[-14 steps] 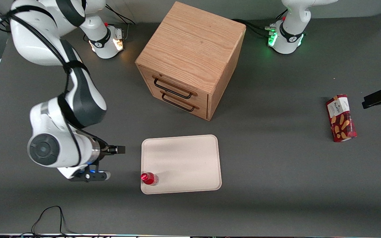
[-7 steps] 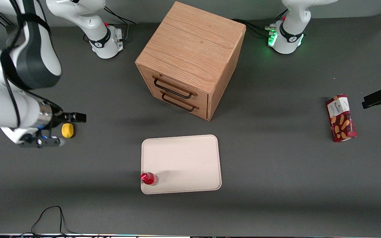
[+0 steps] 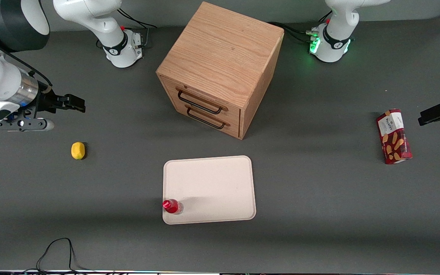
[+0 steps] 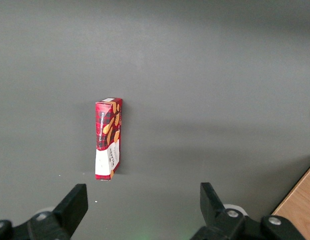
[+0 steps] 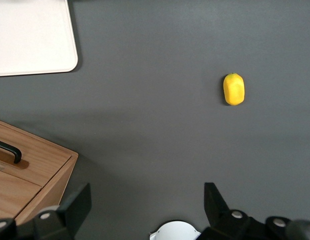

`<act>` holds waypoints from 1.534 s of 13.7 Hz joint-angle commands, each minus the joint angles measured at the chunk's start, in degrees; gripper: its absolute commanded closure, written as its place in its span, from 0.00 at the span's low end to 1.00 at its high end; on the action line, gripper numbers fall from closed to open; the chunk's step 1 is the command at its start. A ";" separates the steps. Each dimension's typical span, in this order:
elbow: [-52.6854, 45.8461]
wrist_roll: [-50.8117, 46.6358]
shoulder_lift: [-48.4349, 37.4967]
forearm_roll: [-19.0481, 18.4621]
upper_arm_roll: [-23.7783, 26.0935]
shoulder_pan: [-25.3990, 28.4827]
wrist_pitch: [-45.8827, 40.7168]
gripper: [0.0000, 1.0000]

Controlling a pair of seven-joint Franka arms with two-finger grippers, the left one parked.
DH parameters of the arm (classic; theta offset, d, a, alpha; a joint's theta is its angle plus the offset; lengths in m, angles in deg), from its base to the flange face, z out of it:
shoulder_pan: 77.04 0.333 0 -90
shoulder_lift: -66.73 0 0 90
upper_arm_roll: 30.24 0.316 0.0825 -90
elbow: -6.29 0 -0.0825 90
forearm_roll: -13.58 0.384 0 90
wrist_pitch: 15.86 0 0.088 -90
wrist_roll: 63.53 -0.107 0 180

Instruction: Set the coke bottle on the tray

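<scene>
Coke bottle upright on tray, well apart from open pincer

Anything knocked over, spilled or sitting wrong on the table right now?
Nothing spilled or tipped. The bottle stands upright on the tray, though right at its corner by the rim. The gripper hangs open, clear of it, toward the working arm's end, above the table near the lemon.

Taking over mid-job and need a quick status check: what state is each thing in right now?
coke bottle: upright on the tray, at a corner near the front camera.
tray: flat on the table, holds only the bottle.
hand: open, holding nothing, toward the working arm's end of the table.
lemon: loose on the table.
drawers: both shut.
snack box: lying toward the parked arm's end.
</scene>
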 commanded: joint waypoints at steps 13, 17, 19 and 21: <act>-9.42 7.41 1.16 1.02 1.60 -4.90 -5.05 0.00; -10.12 8.57 0.98 0.93 4.14 -9.02 -5.84 0.00; -11.00 8.48 1.16 0.85 4.41 -9.91 -5.93 0.00; -11.27 8.30 1.42 0.93 5.11 -9.74 -5.85 0.00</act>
